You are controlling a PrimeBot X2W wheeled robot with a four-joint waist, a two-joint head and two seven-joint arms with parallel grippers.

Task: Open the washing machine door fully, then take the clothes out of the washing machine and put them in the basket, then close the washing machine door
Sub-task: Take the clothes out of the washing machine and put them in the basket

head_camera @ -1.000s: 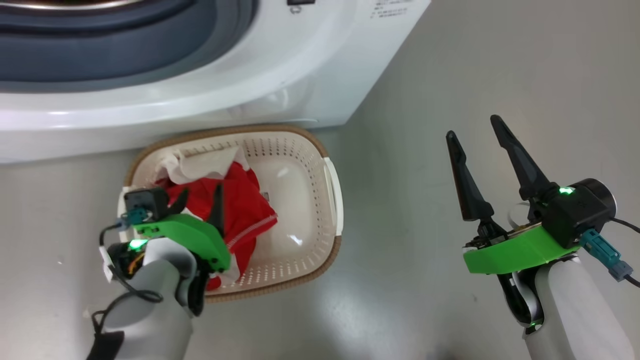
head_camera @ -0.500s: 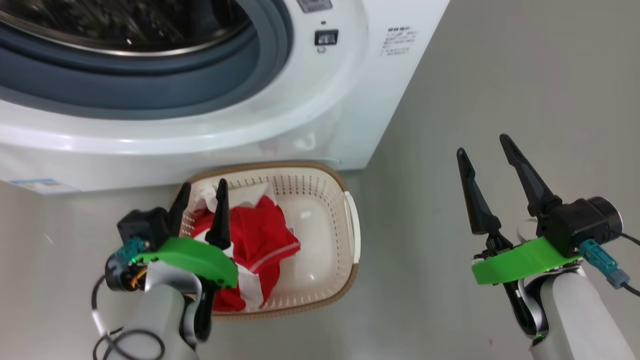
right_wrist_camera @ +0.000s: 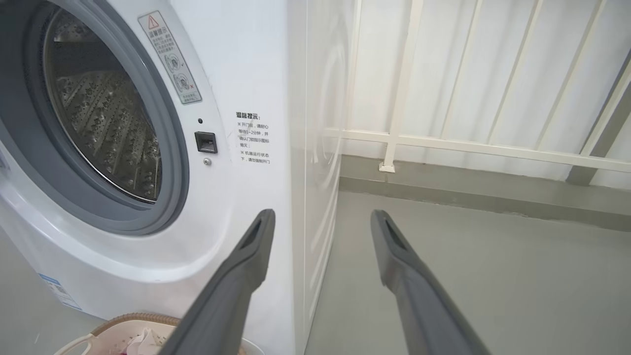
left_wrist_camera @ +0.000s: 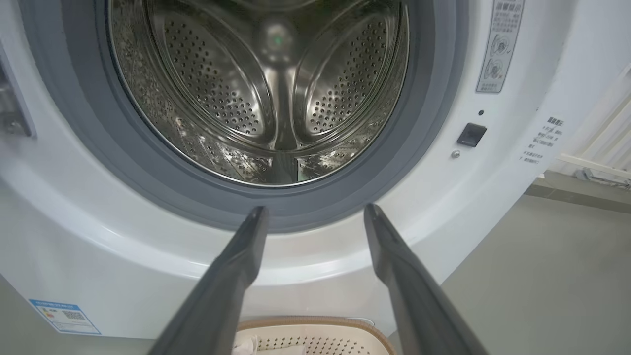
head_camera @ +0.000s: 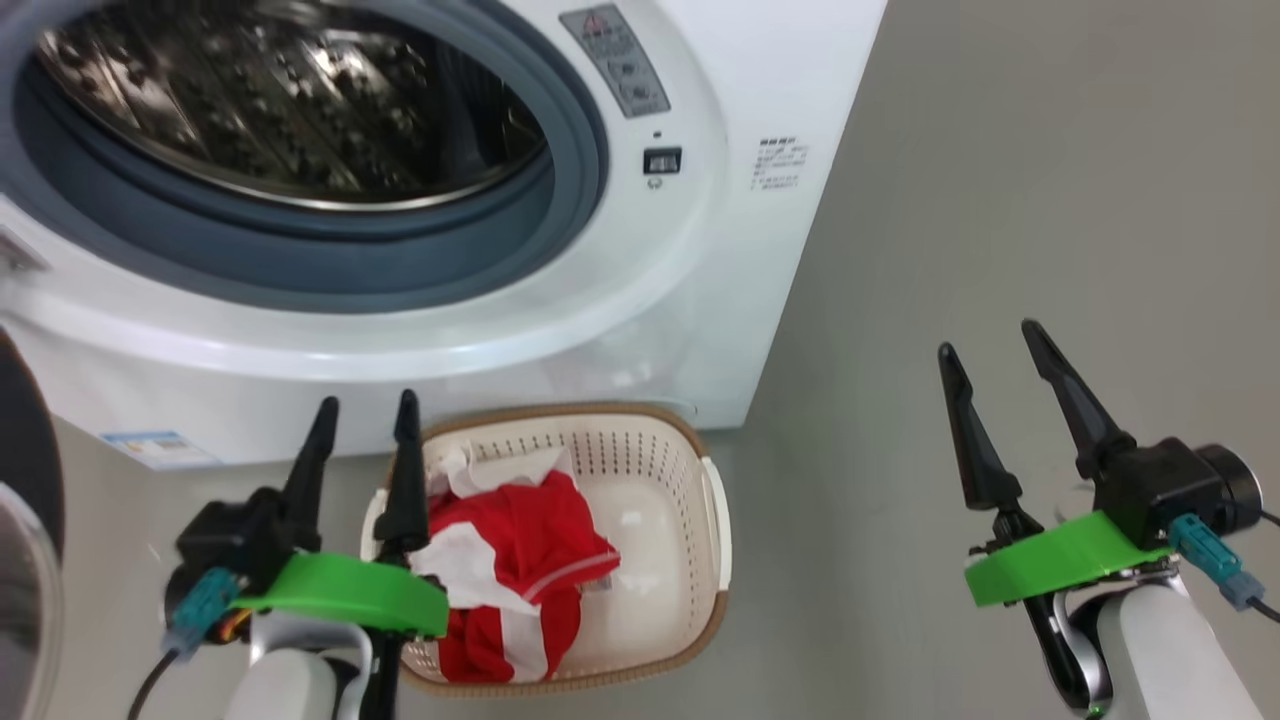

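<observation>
The clothes (head_camera: 510, 580) are lying in one red-and-white heap inside the one basket (head_camera: 640, 455), sitting before the washing machine (head_camera: 700, 250); the left gripper (head_camera: 365, 405), earlier hanging over that heap, is now pointing drumward; it and the right gripper (head_camera: 985, 335) are gaping wide, holding nothing

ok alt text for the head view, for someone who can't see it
An open white washing machine shows its steel drum, and on the grey floor before it a cream basket holds red and white clothes. The left gripper hovers open at the basket's left edge; the right gripper is open above the floor to the right.
</observation>
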